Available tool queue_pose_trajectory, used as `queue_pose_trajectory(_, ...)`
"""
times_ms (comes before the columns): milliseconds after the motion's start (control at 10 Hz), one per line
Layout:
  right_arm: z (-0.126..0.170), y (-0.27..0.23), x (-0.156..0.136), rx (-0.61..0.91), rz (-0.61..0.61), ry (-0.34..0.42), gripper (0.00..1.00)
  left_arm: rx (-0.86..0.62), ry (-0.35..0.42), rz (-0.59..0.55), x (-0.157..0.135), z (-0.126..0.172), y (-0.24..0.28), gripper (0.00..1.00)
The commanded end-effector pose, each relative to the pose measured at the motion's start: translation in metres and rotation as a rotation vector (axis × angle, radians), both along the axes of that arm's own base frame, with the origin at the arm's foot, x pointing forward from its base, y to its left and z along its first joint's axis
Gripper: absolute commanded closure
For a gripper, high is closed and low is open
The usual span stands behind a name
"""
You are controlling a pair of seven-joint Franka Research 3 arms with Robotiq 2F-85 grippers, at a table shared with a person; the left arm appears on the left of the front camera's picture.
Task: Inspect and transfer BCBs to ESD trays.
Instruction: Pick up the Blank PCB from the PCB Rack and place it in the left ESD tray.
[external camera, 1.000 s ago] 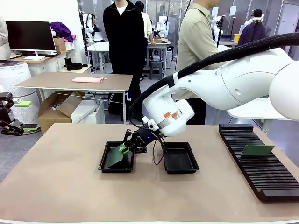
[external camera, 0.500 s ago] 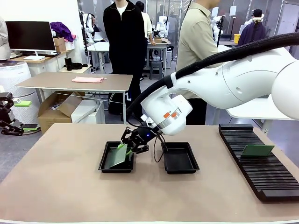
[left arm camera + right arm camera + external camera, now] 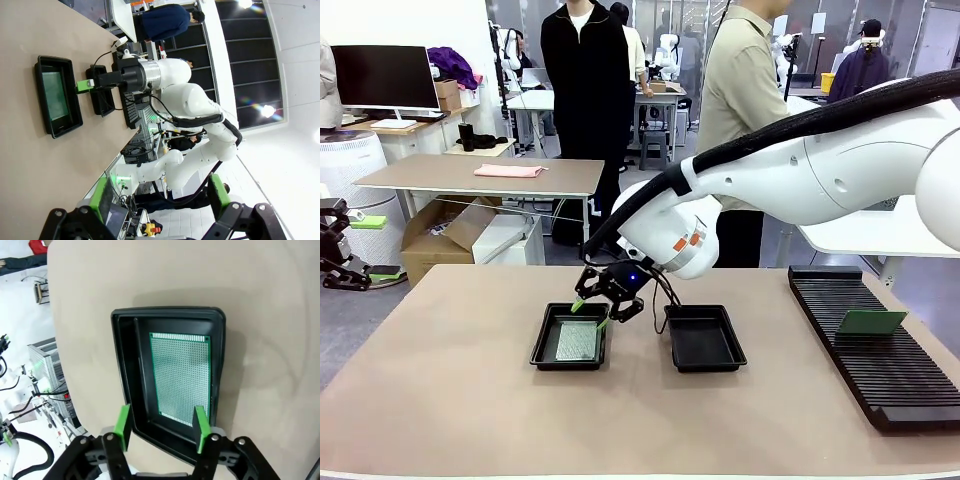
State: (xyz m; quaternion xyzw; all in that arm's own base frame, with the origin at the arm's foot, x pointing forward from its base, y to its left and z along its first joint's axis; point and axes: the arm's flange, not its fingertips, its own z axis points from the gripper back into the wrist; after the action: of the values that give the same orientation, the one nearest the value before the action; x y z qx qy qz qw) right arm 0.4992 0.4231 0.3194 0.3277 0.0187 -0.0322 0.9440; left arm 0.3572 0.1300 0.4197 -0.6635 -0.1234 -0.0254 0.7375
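**A:** Which step is this?

**B:** The placing looks finished. One green board (image 3: 184, 375) lies flat on the floor of the filled tray (image 3: 122, 370). The right fingers (image 3: 200, 427) hang over one short end of that tray, spread apart and gripping nothing.

**A:** Any contact with the board?

**B:** None that I can see. The pads sit above the rim, one to each side of the board's end.

**A:** And the next move?

**B:** I'd say it needs a straight lift clear of the filled tray. Then comes a long reach to the slotted rack (image 3: 880, 370), well off to that tray's right, where a second board (image 3: 870, 321) stands on edge. That one is thin and upright, so it calls for a careful pinch on its free edge. The empty tray (image 3: 705, 342), just to the right of the filled one, looks like its destination.

**A:** What about the other arm?

**B:** The left fingers (image 3: 102, 197) are wide open and hold nothing. They wait well away to the filled tray's left.

**A:** What's the surface like?

**B:** It's a plain tan desk (image 3: 450, 400), matte and bare all around the filled tray.

**A:** And the room?

**B:** It's a busy workshop. Beyond the filled tray, past the desk's far edge, two people (image 3: 590, 90) are standing. Farther back on the left is a small table with a pink cloth (image 3: 508, 171), a cardboard box (image 3: 440, 235) under it, and a dark monitor (image 3: 385, 75).
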Motion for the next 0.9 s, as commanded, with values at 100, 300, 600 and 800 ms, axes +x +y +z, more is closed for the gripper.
queue_pose_trajectory(100,0.027,0.013,0.002,-0.111,0.010,0.041,0.23,-0.006,-0.004,0.006,0.001,0.002,0.000,0.00)
queue_pose_trajectory(300,0.047,0.016,-0.003,-0.181,0.012,0.048,0.17,-0.006,-0.004,0.006,0.001,0.002,0.000,0.00)
queue_pose_trajectory(600,0.078,0.013,-0.012,-0.286,0.008,0.057,0.09,-0.006,-0.004,0.006,0.001,0.002,0.000,0.00)
queue_pose_trajectory(800,0.094,0.012,-0.016,-0.352,0.010,0.057,0.00,-0.006,-0.004,0.006,0.001,0.002,0.000,0.00)
